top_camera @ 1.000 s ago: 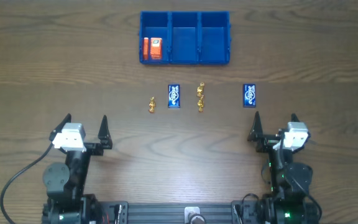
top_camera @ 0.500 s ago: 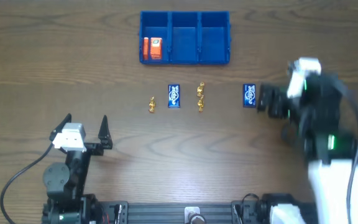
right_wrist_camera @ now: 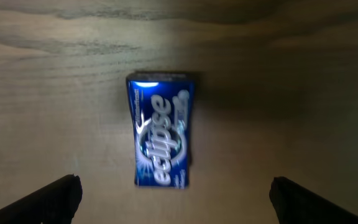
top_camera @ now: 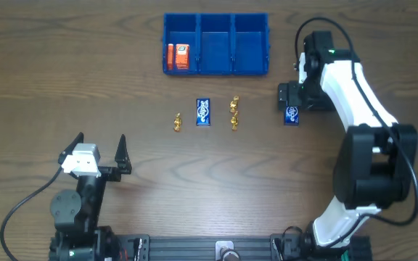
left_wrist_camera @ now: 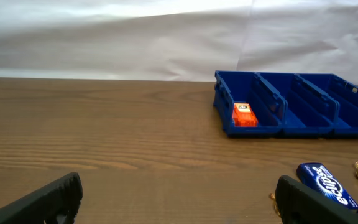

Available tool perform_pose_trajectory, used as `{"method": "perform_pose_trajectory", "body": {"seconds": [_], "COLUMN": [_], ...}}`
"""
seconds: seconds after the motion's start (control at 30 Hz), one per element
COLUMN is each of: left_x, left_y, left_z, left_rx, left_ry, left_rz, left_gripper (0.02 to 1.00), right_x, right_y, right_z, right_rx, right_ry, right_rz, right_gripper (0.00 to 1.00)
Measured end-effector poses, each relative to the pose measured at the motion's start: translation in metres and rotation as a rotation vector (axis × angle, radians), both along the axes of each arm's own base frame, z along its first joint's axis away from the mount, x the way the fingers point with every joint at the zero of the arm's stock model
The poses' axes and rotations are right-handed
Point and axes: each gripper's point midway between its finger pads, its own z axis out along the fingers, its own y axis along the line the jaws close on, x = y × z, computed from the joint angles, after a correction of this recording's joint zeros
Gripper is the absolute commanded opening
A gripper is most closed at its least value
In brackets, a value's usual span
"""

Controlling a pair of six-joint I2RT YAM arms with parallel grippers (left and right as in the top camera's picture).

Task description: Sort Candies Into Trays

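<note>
Wood table (top_camera: 49, 72), blue packet (right_wrist_camera: 160, 134), long axis fore-aft

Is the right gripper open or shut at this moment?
Open. In the right wrist view the right gripper has its two fingers far apart, and the blue candy pack lies between them, not gripped.

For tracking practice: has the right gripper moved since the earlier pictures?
Yes: right gripper rose up the top view toward the blue tray, over a blue packet.
</note>
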Motion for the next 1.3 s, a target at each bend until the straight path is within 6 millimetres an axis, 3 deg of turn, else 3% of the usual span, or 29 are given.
{"method": "perform_pose_trajectory", "body": {"seconds": [0.27, 0.73, 0.77, 0.87, 1.07, 1.3], "left_x": [0.000, 0.000, 0.000, 0.000, 0.000, 0.000], "left_y": [0.000, 0.000, 0.000, 0.000, 0.000, 0.000], "left_z": [0.000, 0.000, 0.000, 0.000, 0.000, 0.000], "left_rx": [0.000, 0.000, 0.000, 0.000, 0.000, 0.000], "left_ry": [0.000, 0.000, 0.000, 0.000, 0.000, 0.000], "left_rz": [0.000, 0.000, 0.000, 0.000, 0.000, 0.000], "left_gripper": [0.998, 0.998, 0.998, 0.998, 0.998, 0.998], "right_x": [0.000, 0.006, 0.006, 0.005, 0.004, 0.005], "right_y": [0.010, 0.013, 0.013, 0.014, 0.014, 0.014], "right_z": [-0.039, -0.042, -0.043, -0.046, -0.049, -0.049], "right_rx": [0.002, 0.006, 0.006, 0.007, 0.007, 0.006], "right_ry": [0.073, 0.051, 0.052, 0.060, 0.068, 0.065], "right_rz": [0.026, 0.040, 0.040, 0.037, 0.046, 0.050], "right_gripper": [0.969, 0.858, 0.818, 0.564, 0.264, 0.176]}}
